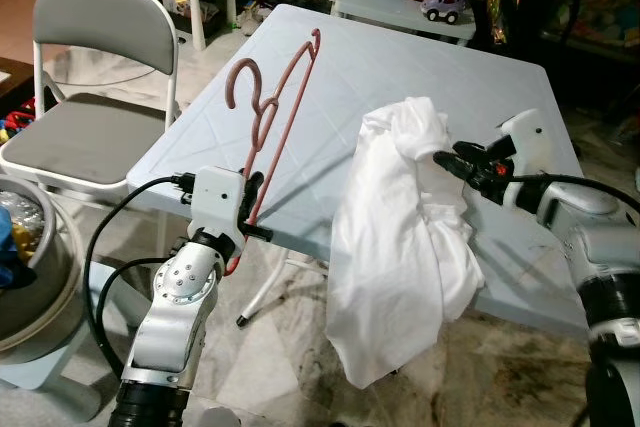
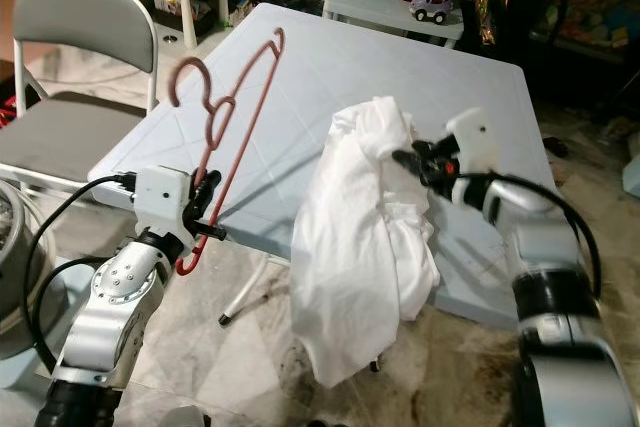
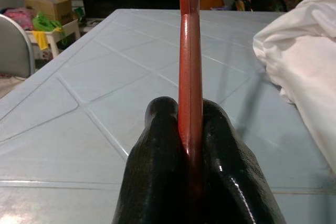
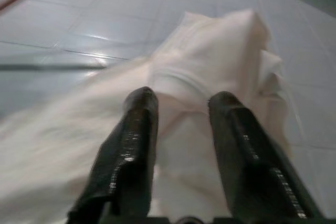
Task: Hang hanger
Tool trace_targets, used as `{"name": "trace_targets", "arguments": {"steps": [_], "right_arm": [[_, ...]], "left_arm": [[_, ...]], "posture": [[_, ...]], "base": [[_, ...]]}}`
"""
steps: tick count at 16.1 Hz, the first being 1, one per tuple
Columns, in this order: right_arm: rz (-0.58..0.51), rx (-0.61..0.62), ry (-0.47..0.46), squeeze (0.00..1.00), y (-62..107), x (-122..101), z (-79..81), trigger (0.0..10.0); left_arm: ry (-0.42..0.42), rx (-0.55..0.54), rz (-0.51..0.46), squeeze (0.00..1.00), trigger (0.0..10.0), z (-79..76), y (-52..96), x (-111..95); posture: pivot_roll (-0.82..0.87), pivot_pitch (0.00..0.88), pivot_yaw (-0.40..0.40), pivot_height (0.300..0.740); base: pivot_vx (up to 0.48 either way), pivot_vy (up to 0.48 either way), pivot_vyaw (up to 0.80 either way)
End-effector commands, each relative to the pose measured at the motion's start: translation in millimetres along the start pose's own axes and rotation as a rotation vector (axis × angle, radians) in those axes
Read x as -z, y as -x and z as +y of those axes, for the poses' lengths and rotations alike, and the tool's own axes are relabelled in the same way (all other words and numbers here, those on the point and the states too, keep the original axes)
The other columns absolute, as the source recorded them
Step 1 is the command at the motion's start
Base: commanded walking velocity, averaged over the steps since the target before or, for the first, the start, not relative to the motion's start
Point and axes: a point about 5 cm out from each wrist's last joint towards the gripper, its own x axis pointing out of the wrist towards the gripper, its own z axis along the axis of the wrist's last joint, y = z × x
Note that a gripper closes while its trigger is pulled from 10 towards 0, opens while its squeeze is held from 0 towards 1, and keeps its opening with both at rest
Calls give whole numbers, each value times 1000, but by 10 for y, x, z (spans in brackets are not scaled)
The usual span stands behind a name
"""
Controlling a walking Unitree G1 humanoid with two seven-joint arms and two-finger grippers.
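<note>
Two grippers are at work over the pale blue table (image 1: 420, 77). The left gripper (image 1: 252, 209) is clamped on the lower end of a reddish hanger (image 1: 275, 117); in the left wrist view the black fingers (image 3: 157, 166) press tight on either side of the bar (image 3: 190, 66). The hanger's long axis rises from that grip, up and away from the robot over the table, with its hook midway along curling to the robot's left. The right gripper (image 1: 445, 158) is open and empty beside a white shirt (image 1: 400, 247) bunched at its top. In the right wrist view the fingers (image 4: 131, 140) stand a little apart with cloth beyond them, not pinched. The shirt drapes off the table's near edge and hangs toward the floor. It lies to the right of the hanger, near but not touching. My guess is the next move must bring the hanger's free shoulder across into the shirt's opening; the left arm, bent low at the table's near edge, is the one to carry it.
</note>
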Motion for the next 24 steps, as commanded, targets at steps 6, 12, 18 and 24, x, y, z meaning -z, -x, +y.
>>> {"name": "trace_targets", "arguments": {"steps": [6,12,18,24], "right_arm": [[20,-217,1,1000,525,-85,337,10000],[101,-215,-62,1000,649,145,587,10000],[80,-12,-54,1000,507,208,623,10000],[156,52,-93,1000,397,491,884,10000]], "left_arm": [[11,55,69,0,10000,-91,-47,156],[16,55,78,0,10000,-80,-7,207],[18,61,78,0,10000,-88,-10,205],[16,64,80,0,10000,-82,0,201]], "posture": [[268,67,-110,740],[267,74,-114,740],[260,82,-114,740],[263,87,-106,740]], "base": [[0,0,0],[0,0,0],[0,0,0],[0,0,0]]}}
